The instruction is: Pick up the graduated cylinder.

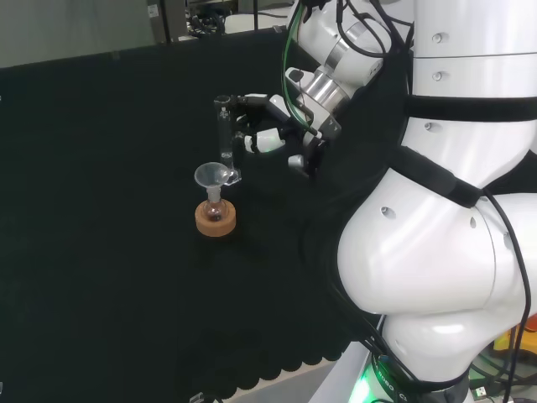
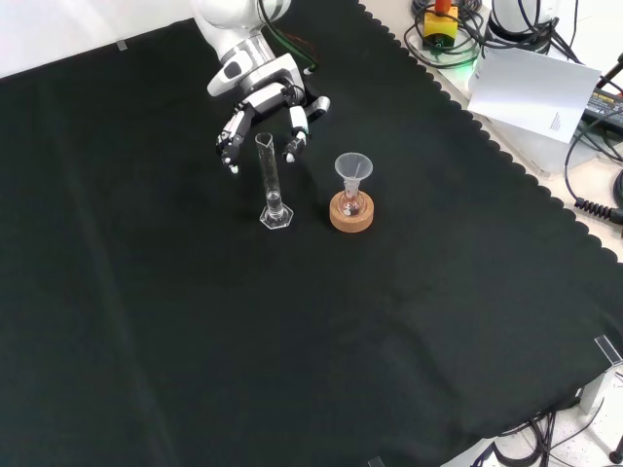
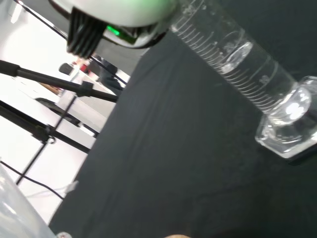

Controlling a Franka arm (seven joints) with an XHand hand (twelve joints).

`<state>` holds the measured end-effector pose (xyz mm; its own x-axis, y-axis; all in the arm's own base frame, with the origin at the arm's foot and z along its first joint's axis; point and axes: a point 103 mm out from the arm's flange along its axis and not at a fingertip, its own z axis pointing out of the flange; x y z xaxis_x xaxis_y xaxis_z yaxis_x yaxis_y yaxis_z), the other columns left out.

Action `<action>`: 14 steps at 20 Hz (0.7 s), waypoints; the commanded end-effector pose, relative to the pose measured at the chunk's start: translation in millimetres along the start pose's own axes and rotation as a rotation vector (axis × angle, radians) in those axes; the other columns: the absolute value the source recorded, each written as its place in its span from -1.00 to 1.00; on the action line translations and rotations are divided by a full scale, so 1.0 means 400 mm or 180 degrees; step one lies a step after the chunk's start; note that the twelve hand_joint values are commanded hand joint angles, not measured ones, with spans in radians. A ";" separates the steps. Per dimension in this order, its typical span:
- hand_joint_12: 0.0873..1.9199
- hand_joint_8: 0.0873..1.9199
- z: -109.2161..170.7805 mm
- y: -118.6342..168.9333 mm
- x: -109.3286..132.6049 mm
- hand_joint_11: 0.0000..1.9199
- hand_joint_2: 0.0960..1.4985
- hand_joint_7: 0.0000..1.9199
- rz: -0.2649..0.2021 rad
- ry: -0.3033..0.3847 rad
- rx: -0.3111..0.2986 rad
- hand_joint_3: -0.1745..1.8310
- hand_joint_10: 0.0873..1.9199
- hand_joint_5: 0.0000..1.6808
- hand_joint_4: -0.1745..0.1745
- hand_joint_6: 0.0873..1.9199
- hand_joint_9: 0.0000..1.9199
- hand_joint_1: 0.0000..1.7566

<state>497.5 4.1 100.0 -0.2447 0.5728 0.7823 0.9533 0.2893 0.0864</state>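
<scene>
The cylinder's (image 2: 274, 185) clear wall is faint against the cloth (image 2: 146, 321). One cylinder stands upright mid-cloth, beside one funnel-topped flask (image 2: 352, 185) on a cork ring (image 2: 351, 214). The hand (image 2: 263, 107), fingers released, hovers just behind it.

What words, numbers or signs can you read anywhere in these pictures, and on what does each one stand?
None can be read as text.
Graduated cylinder: printed scale lines run up its wall in the wrist view, but any figures beside them are too blurred to read.
White paper sheet beyond the black cloth in the front view: a small line of print, too small to read.
</scene>
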 end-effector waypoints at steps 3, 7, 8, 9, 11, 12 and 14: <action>0.32 -0.39 0.024 0.015 0.001 -0.59 -0.33 -0.55 -0.0161 0.0206 -0.0004 -0.12 -0.53 -0.32 -0.33 -1.00 -0.30 0.20; 0.31 -0.39 0.034 0.014 0.004 -0.56 -0.34 -0.53 -0.0161 0.0218 -0.0091 -0.11 -0.53 -0.31 -0.33 -1.00 -0.27 0.21; 0.30 -0.39 0.038 0.015 0.004 -0.55 -0.34 -0.51 -0.0168 0.0237 -0.0099 -0.10 -0.53 -0.29 -0.34 -1.00 -0.25 0.21; 0.30 -0.39 0.042 0.015 0.003 -0.54 -0.34 -0.50 -0.0167 0.0265 -0.0105 -0.10 -0.53 -0.28 -0.34 -1.00 -0.24 0.21; 0.30 -0.39 0.051 0.016 0.001 -0.52 -0.34 -0.49 -0.0161 0.0332 -0.0122 -0.10 -0.53 -0.24 -0.34 -1.00 -0.22 0.21; 0.29 -0.39 0.055 0.016 0.000 -0.51 -0.34 -0.48 -0.0168 0.0363 -0.0130 -0.09 -0.54 -0.23 -0.33 -1.00 -0.22 0.22; 0.29 -0.39 0.062 0.019 0.001 -0.50 -0.35 -0.47 -0.0183 0.0379 -0.0139 -0.09 -0.55 -0.21 -0.32 -0.99 -0.21 0.22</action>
<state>499.7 20.1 89.1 -0.2755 0.4848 0.8301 0.9462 0.2892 0.1452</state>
